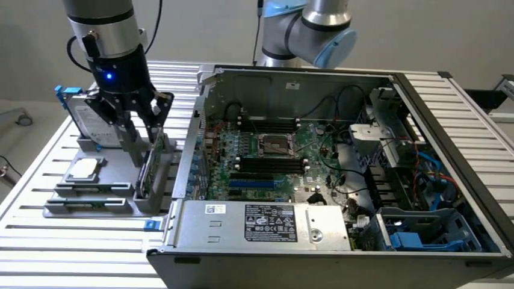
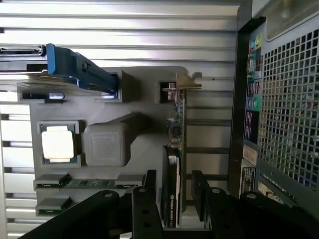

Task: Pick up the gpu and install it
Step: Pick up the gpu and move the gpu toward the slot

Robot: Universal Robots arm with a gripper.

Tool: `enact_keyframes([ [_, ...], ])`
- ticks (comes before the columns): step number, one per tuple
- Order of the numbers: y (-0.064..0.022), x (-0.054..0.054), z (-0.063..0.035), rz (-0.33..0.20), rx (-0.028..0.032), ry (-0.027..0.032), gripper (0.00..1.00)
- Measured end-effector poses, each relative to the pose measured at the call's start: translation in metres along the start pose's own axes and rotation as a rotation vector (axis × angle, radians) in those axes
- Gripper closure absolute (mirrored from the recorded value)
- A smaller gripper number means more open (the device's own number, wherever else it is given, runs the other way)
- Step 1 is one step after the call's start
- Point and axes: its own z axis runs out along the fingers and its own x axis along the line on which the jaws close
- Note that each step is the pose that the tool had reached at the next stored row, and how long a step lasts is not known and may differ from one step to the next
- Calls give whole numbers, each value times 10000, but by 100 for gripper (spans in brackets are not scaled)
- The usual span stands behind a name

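1. Judged as the pick-up step, nothing lifted yet: poised over the gpu (image 2: 175, 144), a small thin green circuit board with a black rounded cover and a silver metal end bracket.
2. Found standing on edge in a slot of the grey plastic parts holder (image 2: 144, 144), on the slatted aluminium table (image 1: 48, 241), just beside the open black computer case (image 1: 449, 180), toward the exterior view's left.
3. Seen on the black 2-fingered gripper (image 2: 173, 177): jaws spread and released, 1 finger off each face of the card, a gap on both sides, gripping nothing.
4. Calls, by judgement, for a square squeeze on the 2 flat faces without tilting the card in its slot.
5. Writing: a green mark with pale lettering on the black cover, too small to make out; likewise the label on the silver power supply box (image 1: 269, 223).
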Motion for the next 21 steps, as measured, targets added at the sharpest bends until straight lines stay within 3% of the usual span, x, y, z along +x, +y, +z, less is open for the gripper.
enact_keyframes([
  [21, -109, -33, 383, -3, 0, 0, 58],
])
